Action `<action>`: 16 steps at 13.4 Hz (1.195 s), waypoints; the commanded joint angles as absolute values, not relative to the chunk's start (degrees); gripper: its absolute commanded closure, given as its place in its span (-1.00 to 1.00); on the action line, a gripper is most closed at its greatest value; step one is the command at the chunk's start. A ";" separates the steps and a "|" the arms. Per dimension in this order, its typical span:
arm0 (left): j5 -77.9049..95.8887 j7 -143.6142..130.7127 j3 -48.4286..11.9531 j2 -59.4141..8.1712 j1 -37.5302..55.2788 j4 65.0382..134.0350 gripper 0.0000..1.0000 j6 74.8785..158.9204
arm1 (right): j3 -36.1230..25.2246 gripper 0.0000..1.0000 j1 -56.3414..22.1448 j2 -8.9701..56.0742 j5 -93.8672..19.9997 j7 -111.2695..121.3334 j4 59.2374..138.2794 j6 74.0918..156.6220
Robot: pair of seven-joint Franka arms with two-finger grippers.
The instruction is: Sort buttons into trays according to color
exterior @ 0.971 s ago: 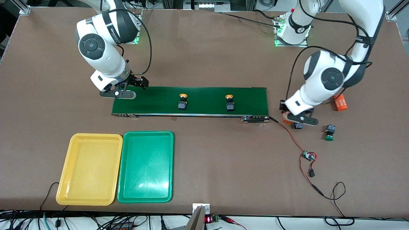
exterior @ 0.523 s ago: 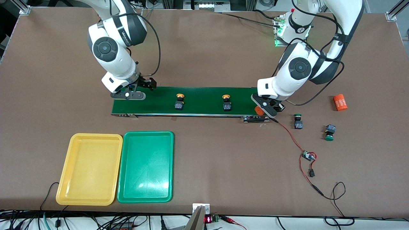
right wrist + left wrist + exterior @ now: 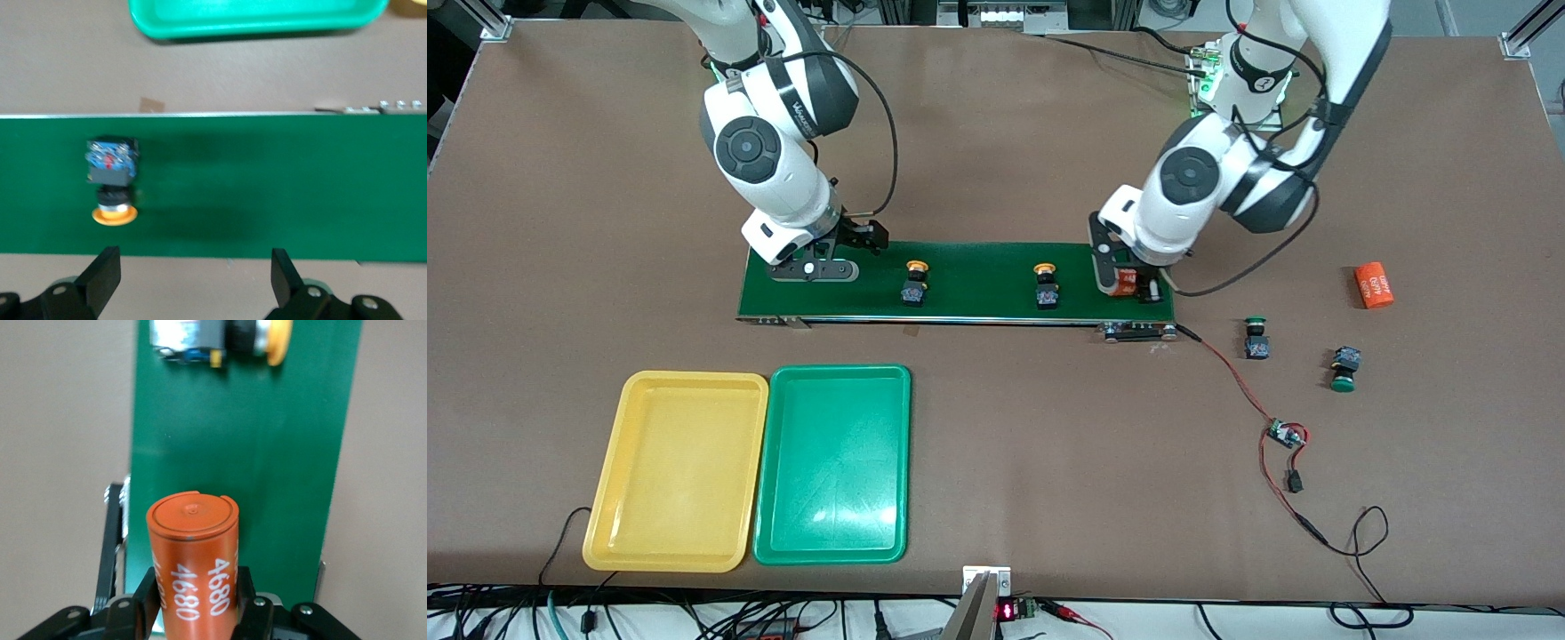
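Note:
Two yellow-capped buttons (image 3: pixel 914 283) (image 3: pixel 1046 286) lie on the dark-green belt (image 3: pixel 978 276). Two green-capped buttons (image 3: pixel 1256 336) (image 3: pixel 1344 369) lie on the table off the belt's end toward the left arm. The yellow tray (image 3: pixel 676 471) and green tray (image 3: pixel 834 462) sit side by side, nearer the camera than the belt. My left gripper (image 3: pixel 1129 283) (image 3: pixel 195 581) is shut on an orange cylinder (image 3: pixel 193 553) marked 4680, over the belt's end. My right gripper (image 3: pixel 815 269) (image 3: pixel 193 273) hangs open over the belt's other end, beside a yellow button (image 3: pixel 112 177).
A second orange cylinder (image 3: pixel 1374 284) lies toward the left arm's end of the table. A small circuit board (image 3: pixel 1285 434) on red wires trails from the belt's motor end. The green tray's rim (image 3: pixel 253 27) shows in the right wrist view.
My left gripper carried the orange cylinder from the table onto the belt's end. My right gripper slid along the belt toward the buttons. Both yellow buttons drifted toward the right arm's end.

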State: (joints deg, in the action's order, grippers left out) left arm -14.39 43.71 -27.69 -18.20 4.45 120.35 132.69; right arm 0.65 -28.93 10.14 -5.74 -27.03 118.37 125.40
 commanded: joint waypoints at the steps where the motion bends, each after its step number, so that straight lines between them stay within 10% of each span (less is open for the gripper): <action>1: -18.02 45.35 -27.60 -19.16 5.80 120.23 1.00 132.01 | 0.09 -1.00 -29.80 10.99 -5.89 -27.69 117.51 127.53; 3: -18.02 45.18 -27.60 -19.77 6.06 120.50 0.67 132.01 | 0.09 -1.00 -29.71 11.16 -5.80 -27.69 117.51 127.01; 4: -17.93 45.00 -27.60 -19.78 5.98 120.93 0.13 132.01 | -0.09 -1.00 -29.45 11.08 -5.80 -27.69 117.51 126.91; 5: -17.84 45.61 -27.60 -19.60 5.80 120.94 -0.99 132.01 | -0.17 -1.00 -29.27 11.16 -5.80 -27.69 117.51 127.00; 16: -13.90 35.55 -18.20 -16.17 -6.41 117.87 -1.00 132.80 | -0.44 -1.00 -29.71 16.87 -3.69 -29.00 117.42 132.97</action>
